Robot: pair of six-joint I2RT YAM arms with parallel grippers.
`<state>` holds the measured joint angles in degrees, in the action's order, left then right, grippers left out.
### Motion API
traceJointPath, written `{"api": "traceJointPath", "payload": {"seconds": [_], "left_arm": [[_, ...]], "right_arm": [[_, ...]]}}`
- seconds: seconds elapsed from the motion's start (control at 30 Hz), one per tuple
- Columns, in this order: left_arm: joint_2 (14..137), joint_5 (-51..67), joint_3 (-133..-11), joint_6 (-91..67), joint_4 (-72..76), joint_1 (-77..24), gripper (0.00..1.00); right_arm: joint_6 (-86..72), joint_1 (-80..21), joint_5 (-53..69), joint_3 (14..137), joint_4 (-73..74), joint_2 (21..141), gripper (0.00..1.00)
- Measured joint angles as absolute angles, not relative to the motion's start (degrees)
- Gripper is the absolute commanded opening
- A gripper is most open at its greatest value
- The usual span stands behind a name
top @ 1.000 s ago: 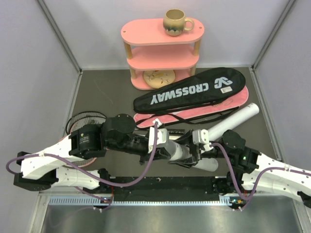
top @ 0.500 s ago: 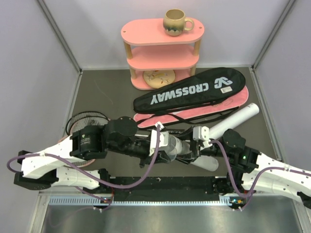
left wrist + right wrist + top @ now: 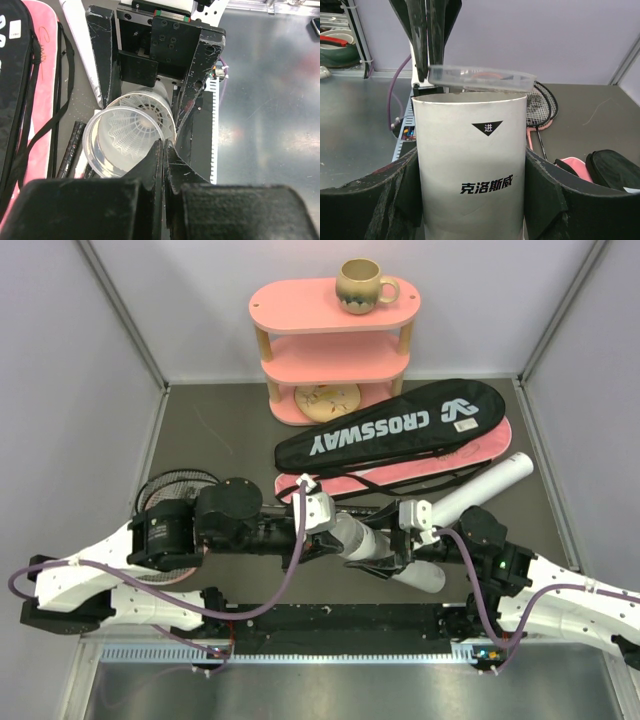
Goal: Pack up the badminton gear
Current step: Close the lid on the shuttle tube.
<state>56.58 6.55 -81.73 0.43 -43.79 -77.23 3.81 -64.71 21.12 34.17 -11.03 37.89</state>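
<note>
Jaws, left gripper (image 3: 163, 145): pressed together, the tips pinching the rim of a clear cap (image 3: 115, 150).
Jaws, right gripper (image 3: 472, 192): spread around a white tube (image 3: 470, 150), one finger on each side, gripping it.
Held tube, place: near the table's (image 3: 220, 430) front edge, between the two arms, in front of the bags, its open end toward the left arm.
Cap, place: at the tube's mouth, tilted, not seated flat.
Change since a second ago: the left arm has drawn back to the left, and its wrist now stands farther up the table. The tube's open end has barely moved and is still close to the left gripper. The right arm has barely moved.
Unchanged: bags, second tube, shelf and mug lie as they did.
Tubes: two. The second tube (image 3: 490, 483) lies slanted just beside the pink bag.
Bags: two, a black CROSSWAY bag (image 3: 395, 425) lying over a pink bag (image 3: 330, 485).
Shuttlecocks: one (image 3: 137, 120), seen through the cap inside the held tube.
Rackets (image 3: 178, 485): round heads at the left, partly hidden under the left arm; I cannot count them for sure.
Pink shelf (image 3: 300, 315): one, at the back.
Mug (image 3: 360, 285): one, on the shelf's top tier.
</note>
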Motion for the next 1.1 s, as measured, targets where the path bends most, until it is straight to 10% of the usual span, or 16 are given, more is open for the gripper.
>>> {"api": "traceJointPath", "payload": {"seconds": [1.1], "left_arm": [[59.90, 12.86, -82.94, 0.62, -44.23, -76.34, 0.00]], "right_arm": [[3.40, -64.69, 22.81, 34.17, -10.81, 37.85, 0.00]]}}
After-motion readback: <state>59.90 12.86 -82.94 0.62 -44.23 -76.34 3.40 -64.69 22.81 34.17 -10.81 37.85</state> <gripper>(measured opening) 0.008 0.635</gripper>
